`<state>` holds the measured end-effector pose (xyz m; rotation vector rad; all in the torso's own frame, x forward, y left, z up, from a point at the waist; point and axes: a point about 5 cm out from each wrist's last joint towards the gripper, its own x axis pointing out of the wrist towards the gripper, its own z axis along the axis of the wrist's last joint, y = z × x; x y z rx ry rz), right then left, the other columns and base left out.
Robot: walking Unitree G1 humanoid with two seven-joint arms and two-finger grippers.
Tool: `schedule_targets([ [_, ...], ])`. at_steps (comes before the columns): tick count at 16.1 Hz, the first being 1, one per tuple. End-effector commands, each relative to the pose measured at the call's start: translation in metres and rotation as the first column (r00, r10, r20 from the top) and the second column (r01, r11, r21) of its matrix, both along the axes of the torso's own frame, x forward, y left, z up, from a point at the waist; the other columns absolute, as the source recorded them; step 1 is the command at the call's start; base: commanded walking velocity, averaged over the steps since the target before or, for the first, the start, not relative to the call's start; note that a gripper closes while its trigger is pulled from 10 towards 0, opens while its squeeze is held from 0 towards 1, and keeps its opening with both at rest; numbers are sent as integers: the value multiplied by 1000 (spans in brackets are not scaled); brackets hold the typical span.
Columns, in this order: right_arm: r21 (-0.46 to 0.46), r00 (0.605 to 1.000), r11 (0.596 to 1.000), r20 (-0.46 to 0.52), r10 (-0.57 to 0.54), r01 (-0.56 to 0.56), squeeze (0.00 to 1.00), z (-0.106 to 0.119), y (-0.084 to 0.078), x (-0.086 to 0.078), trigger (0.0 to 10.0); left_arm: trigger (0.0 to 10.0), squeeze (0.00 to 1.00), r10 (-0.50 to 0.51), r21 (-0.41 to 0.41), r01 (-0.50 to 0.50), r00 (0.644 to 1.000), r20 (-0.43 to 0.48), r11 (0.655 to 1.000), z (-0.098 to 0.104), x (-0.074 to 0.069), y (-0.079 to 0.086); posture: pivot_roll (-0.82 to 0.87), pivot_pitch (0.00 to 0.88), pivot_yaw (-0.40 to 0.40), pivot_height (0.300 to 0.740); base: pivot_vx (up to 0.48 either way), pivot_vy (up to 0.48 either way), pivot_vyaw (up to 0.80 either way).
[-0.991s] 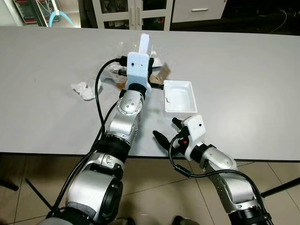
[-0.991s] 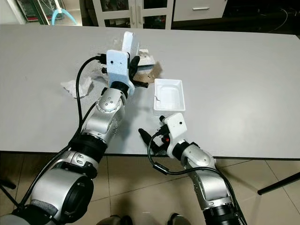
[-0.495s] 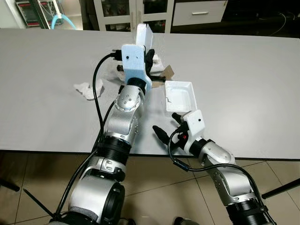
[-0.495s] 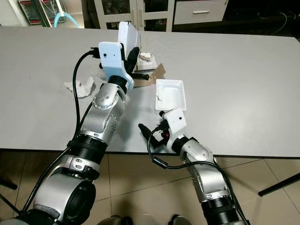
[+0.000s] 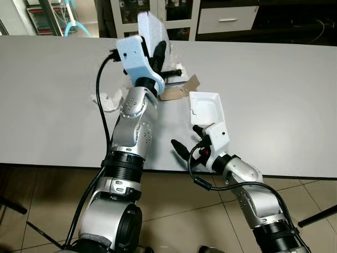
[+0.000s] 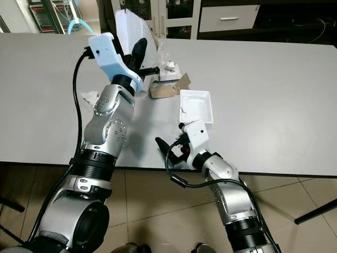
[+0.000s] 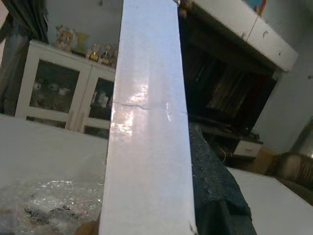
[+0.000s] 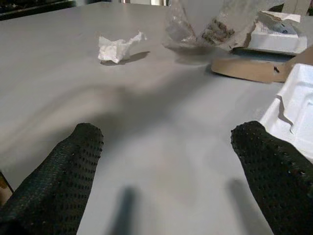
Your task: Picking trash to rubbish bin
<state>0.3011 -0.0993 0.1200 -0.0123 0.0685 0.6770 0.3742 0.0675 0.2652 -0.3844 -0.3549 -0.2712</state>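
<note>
My left gripper (image 6: pixel 136 50) is raised above the table's back left, shut on a flat white cardboard box (image 6: pixel 129 31) that stands on edge between its fingers. In the left wrist view the cardboard box (image 7: pixel 146 122) runs up the frame beside one black finger (image 7: pixel 215 186). My right gripper (image 5: pixel 187 138) hovers open, with nothing in it, at the table's front edge. A white foam tray (image 5: pixel 208 108) lies just beyond it. Brown cardboard (image 5: pixel 179 89), a small white box (image 6: pixel 169 71), clear plastic wrap (image 8: pixel 220 22) and a crumpled tissue (image 5: pixel 108 100) lie on the table.
The grey table (image 5: pixel 274 95) is bare to the right and along its front left. Cabinets and drawers (image 5: pixel 226 18) stand behind its far edge. Tiled floor (image 5: pixel 42 211) lies below the front edge.
My left arm has lifted the white cardboard box higher off the table and swung it leftward. The right gripper stays open in about the same place. The camera has shifted a little.
</note>
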Motion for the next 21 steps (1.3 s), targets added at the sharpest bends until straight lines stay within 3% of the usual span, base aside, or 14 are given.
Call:
schedule_targets([
  [1, -4, 1000, 1000, 6, -1, 1, 0, 0, -2, 1, 10000, 10000, 0, -18, -34, 19, 999, 38, 999, 10, -5, -7, -114, 32, 50, 740, 0, 0, 0],
  [9, 0, 1000, 1000, 13, -15, 15, 0, 0, -3, 3, 10000, 10000, 0, -7, -113, 26, 986, 166, 993, 38, -14, 3, -106, 35, 47, 740, 0, 0, 0],
  [12, 16, 998, 999, 43, -53, 52, 0, 6, -5, 8, 10000, 10000, 0, 123, 19, -130, 971, 206, 991, 36, -12, 18, -102, 36, 47, 740, 0, 0, 0],
  [13, 26, 996, 997, 61, -68, 66, 0, 9, -6, 10, 10000, 10000, 0, 160, 83, -181, 963, 219, 980, 32, -10, 22, -101, 37, 47, 740, 0, 0, 0],
  [16, 56, 975, 981, 110, -190, 185, 0, 19, -15, 20, 10000, 10000, 0, 231, 168, -270, 948, 221, 948, 23, -7, 33, -98, 37, 49, 740, 0, 0, 0],
  [18, 136, 916, 923, 140, -377, 359, 0, 34, -34, 33, 10000, 10000, 0, 296, 272, -352, 928, 224, 896, 10, -6, 43, -95, 38, 50, 740, 0, 0, 0],
  [19, 148, 907, 915, 141, -396, 376, 0, 36, -36, 35, 10000, 10000, 0, 302, 288, -359, 927, 224, 888, 8, -6, 43, -95, 38, 50, 740, 0, 0, 0],
  [21, 195, 880, 892, 174, -442, 409, 0, 48, -41, 37, 10000, 10000, 0, 325, 397, -407, 910, 259, 823, -2, -8, 45, -92, 40, 49, 740, 0, 0, 0],
])
